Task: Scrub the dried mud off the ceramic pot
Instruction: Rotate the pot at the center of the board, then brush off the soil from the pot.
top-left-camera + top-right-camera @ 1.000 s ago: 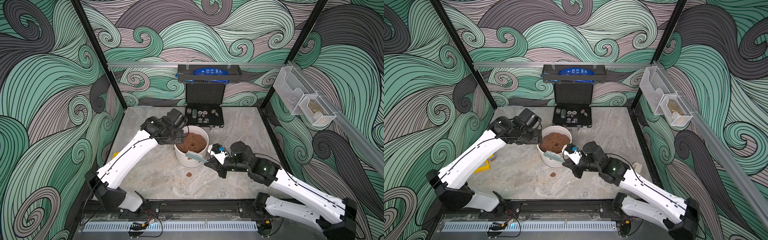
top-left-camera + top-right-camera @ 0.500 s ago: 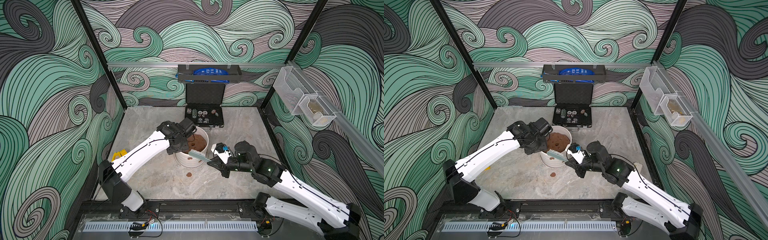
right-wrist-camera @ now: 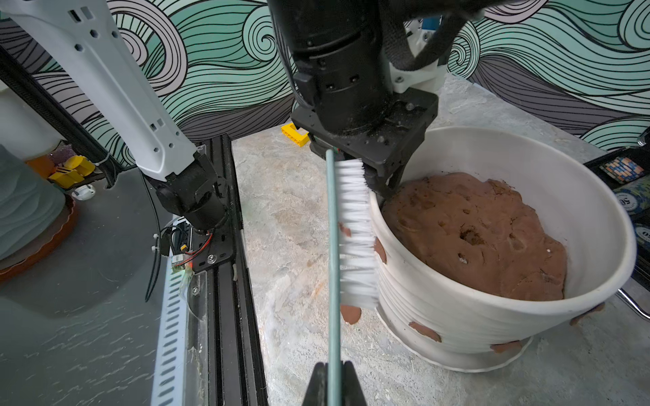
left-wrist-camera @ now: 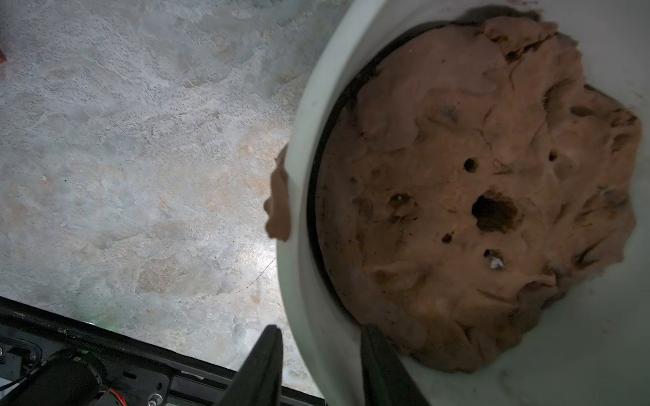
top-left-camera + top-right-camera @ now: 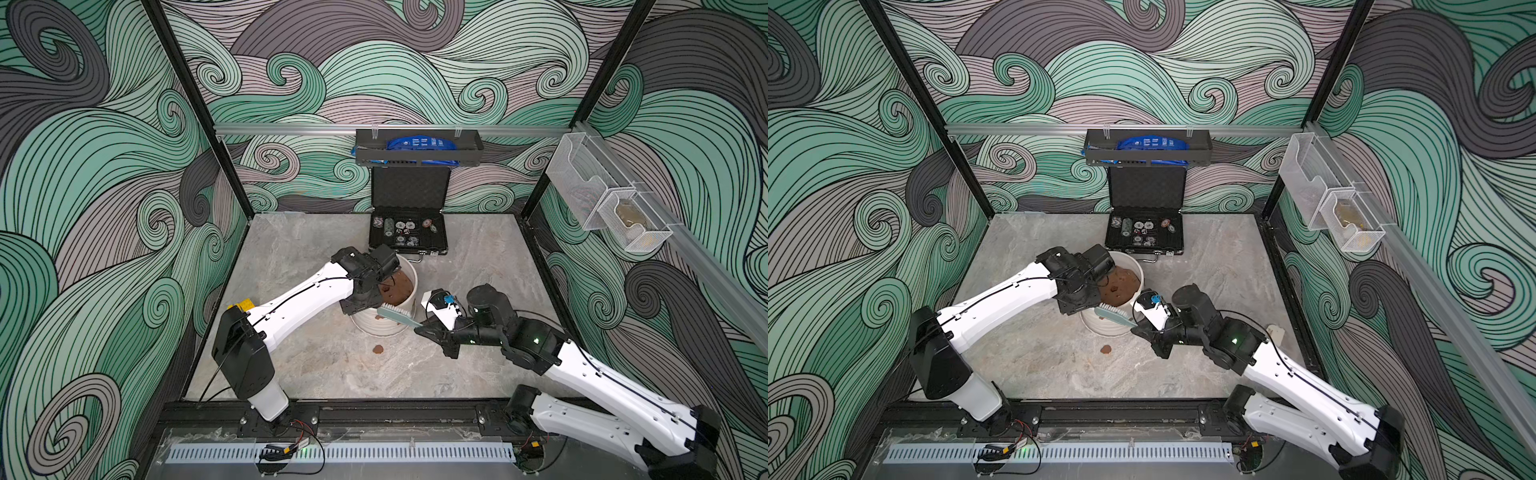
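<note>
Only the left wrist view shows the left tool [image 4: 318, 332] straddling the rim of the ceramic pot [image 4: 302, 140], one finger outside and one inside by the brown mound [image 4: 457, 158]; whether it clamps I cannot tell. The right wrist view shows the right tool [image 3: 334, 385] pinching a brush [image 3: 355, 232], its bristles near dried mud [image 3: 380, 250] on the pot's wall. In both top views the pot stands on the desk [image 5: 332, 374], with the left arm [image 5: 299, 303] hiding part of it.

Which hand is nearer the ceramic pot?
Left. The left hand straddles the rim of the ceramic pot, one finger inside, one outside. The right hand stands beside it, shut on the brush, whose bristles are near its wall.
</note>
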